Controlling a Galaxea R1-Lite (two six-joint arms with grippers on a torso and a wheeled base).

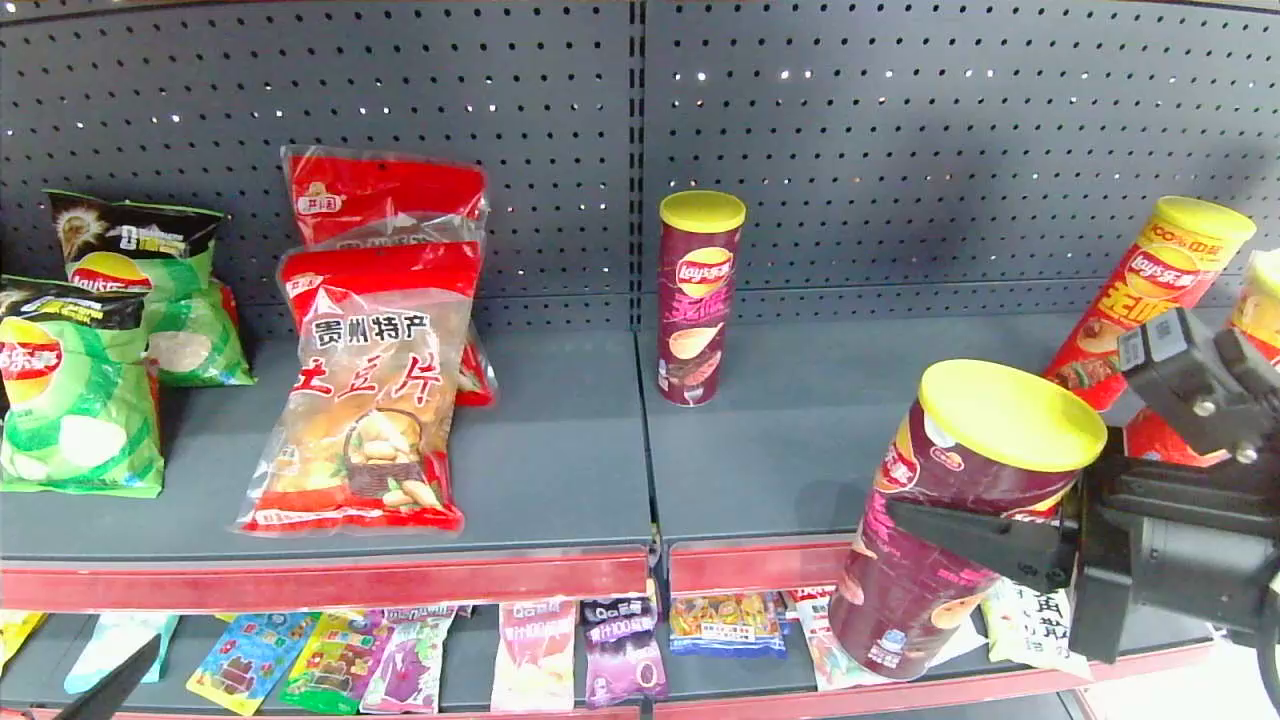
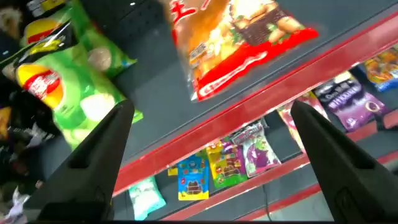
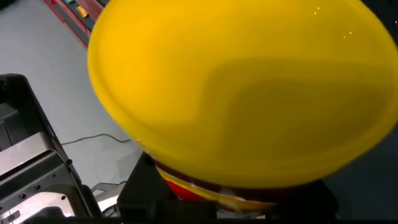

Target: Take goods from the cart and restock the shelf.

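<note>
A restocking placement is judged to be in hand. At the near right edge of the shelf [image 1: 560, 470], a maroon canister [image 1: 930, 530] is clasped, tilted, by the right gripper [image 1: 985, 545]. It should next be stood upright farther in. The left gripper [image 2: 211, 109] is spread wide and empty.

The right arm [image 1: 1180, 540] comes in from the right edge on the near side with its wrist roughly level. The right gripper [image 1: 935, 505] is clamped sideways around a tilted chip can [image 1: 900, 590], and one dark finger [image 1: 970, 540] lies across the can's near face. The left gripper [image 2: 217, 155] sits low at the near left, its two fingers [image 2: 99, 162] spread wide apart.
</note>
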